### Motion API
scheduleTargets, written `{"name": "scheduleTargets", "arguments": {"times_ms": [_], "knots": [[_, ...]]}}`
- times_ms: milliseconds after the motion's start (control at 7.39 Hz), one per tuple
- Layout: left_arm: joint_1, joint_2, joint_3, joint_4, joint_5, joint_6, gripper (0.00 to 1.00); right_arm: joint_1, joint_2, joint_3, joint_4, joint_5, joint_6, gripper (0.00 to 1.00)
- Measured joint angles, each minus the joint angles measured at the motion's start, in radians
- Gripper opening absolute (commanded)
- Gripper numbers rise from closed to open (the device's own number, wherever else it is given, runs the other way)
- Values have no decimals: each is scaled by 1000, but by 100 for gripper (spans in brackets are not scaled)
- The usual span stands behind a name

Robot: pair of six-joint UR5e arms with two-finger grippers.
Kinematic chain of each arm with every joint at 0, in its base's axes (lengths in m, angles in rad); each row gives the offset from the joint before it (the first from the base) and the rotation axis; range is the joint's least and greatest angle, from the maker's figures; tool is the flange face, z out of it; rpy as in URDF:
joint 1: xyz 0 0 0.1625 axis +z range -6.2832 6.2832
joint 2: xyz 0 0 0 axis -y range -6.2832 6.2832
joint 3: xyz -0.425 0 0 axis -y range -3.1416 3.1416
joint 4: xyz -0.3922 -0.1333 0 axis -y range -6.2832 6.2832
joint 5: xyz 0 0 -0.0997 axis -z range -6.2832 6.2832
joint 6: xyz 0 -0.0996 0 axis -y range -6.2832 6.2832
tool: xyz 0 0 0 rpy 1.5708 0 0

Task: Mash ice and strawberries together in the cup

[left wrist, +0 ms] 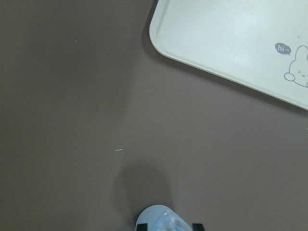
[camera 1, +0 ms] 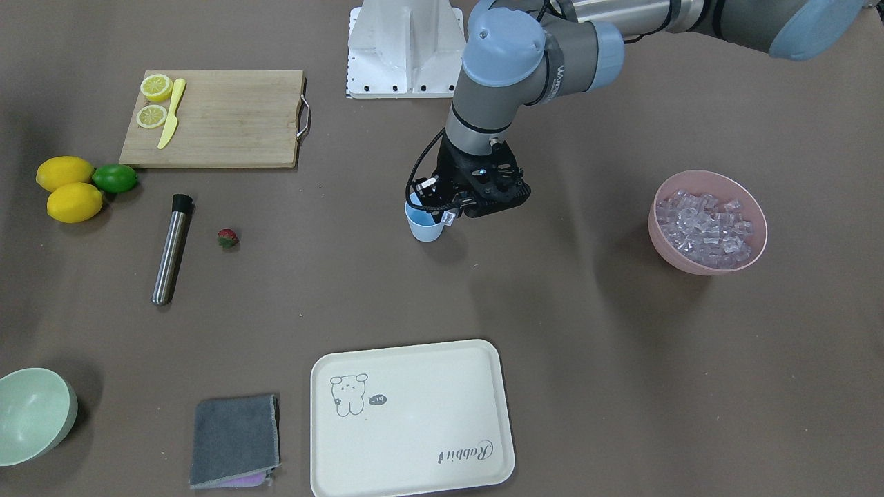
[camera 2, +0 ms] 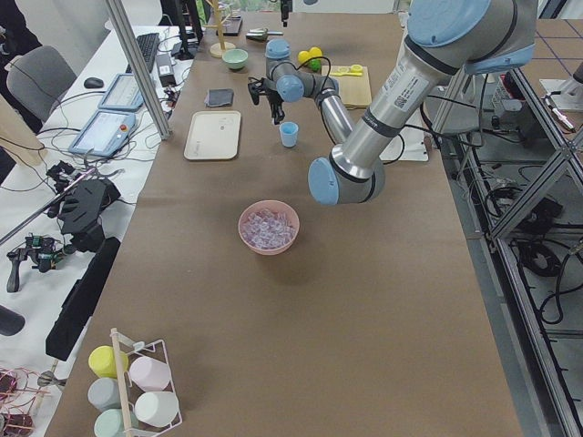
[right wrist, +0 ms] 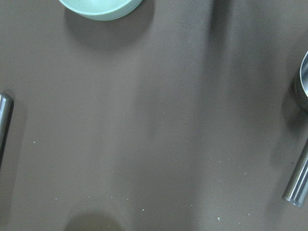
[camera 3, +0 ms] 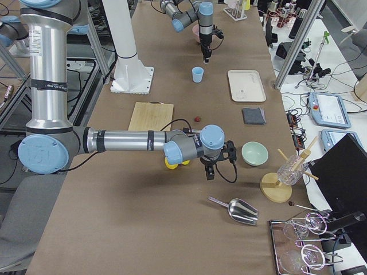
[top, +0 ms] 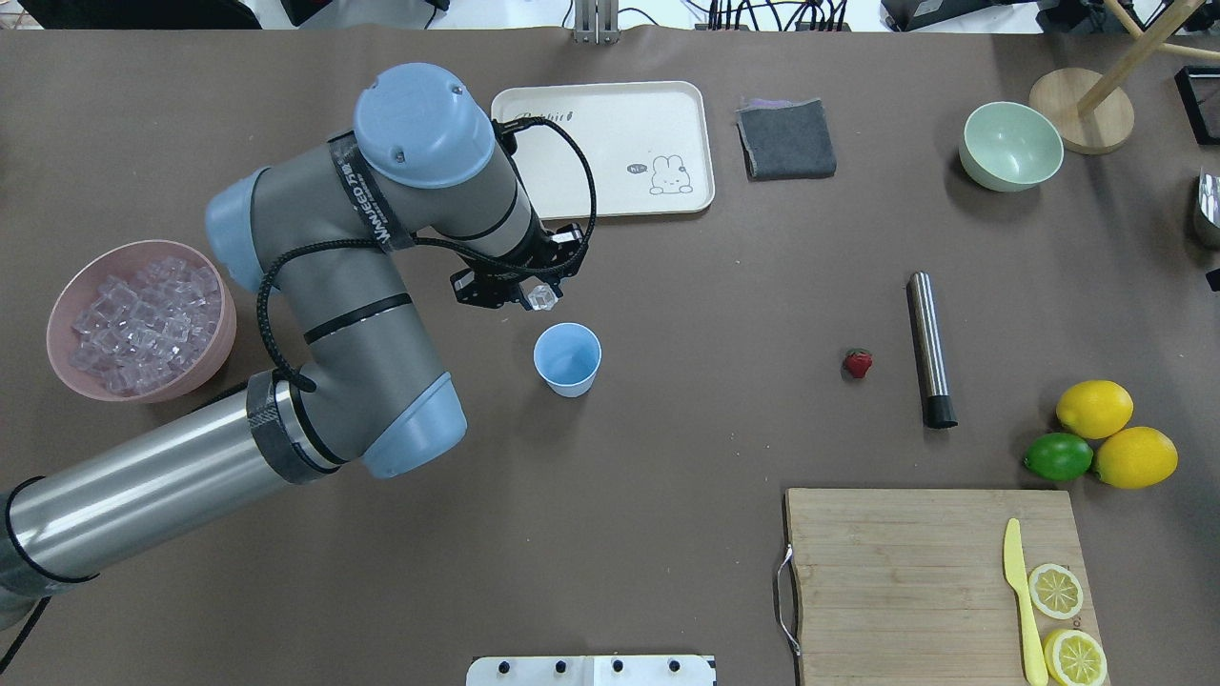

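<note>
Step in hand: loading ice. Left hand (top: 539, 294) clamped on one ice cube (top: 544, 298), raised just beside the cup (top: 567, 359), which looks empty. Strawberry (top: 858, 363) lies on the counter (top: 667, 438), well apart from the cup. Right hand (camera 3: 210, 172) — cannot tell whether apart or together. Next move, as judged: centre the cube over the cup mouth, then let go.

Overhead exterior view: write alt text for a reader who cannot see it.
The left gripper holds a clear ice cube close to an upright light blue cup. A pink bowl of ice sits at left; a strawberry lies at right.
</note>
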Motion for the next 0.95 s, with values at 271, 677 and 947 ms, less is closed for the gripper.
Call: {"name": "scheduleTargets", "arguments": {"times_ms": [271, 677, 947], "knots": [[24, -3, 4, -6, 2, -2, 0, 0, 0, -2, -1, 0, 0, 100], [51, -2, 4, -7, 4, 6, 81, 0, -1, -7, -1, 0, 0, 100], [52, -2, 0, -6, 4, 10, 86, 0, -1, -9, -1, -2, 0, 100]]}}
